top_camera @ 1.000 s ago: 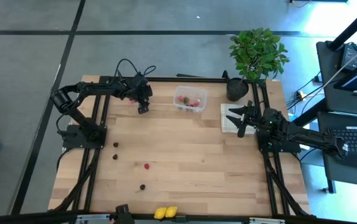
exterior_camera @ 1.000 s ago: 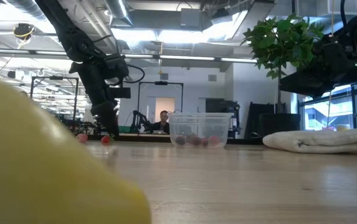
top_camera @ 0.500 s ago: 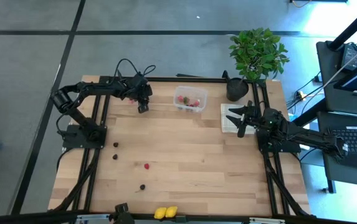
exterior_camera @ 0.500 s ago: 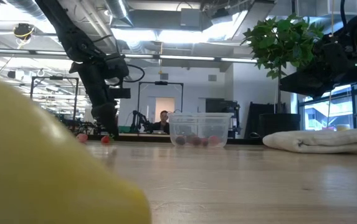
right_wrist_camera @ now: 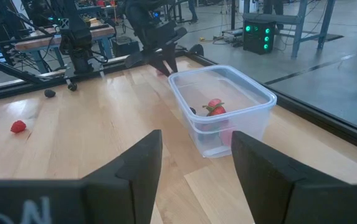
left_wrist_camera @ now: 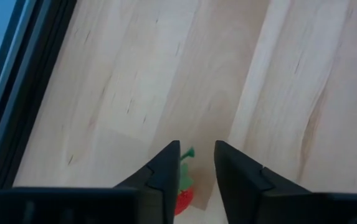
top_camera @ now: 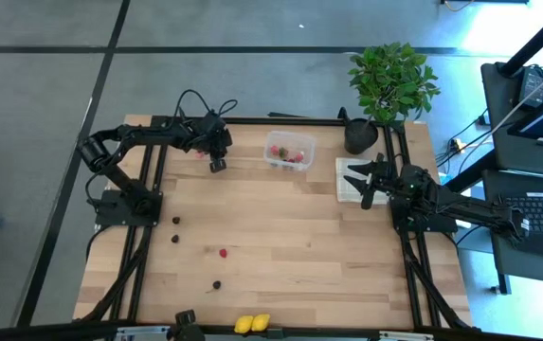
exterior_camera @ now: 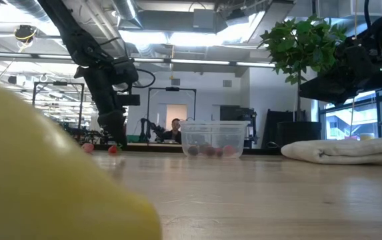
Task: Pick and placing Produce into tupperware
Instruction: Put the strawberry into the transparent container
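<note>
The left gripper (left_wrist_camera: 195, 163) hangs fingers-down near the tabletop's far left corner, its narrowly parted fingers straddling a red berry (left_wrist_camera: 182, 196) with a green stem, apparently not yet pinched. The tupperware (top_camera: 289, 152) lies toward the far edge's middle, between the two arms. The right gripper (top_camera: 367, 186), spread, waits above the cloth (top_camera: 347, 180).

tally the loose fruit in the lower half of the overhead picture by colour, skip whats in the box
dark pieces: 3
red berry: 1
yellow pieces: 2
total: 6
</note>
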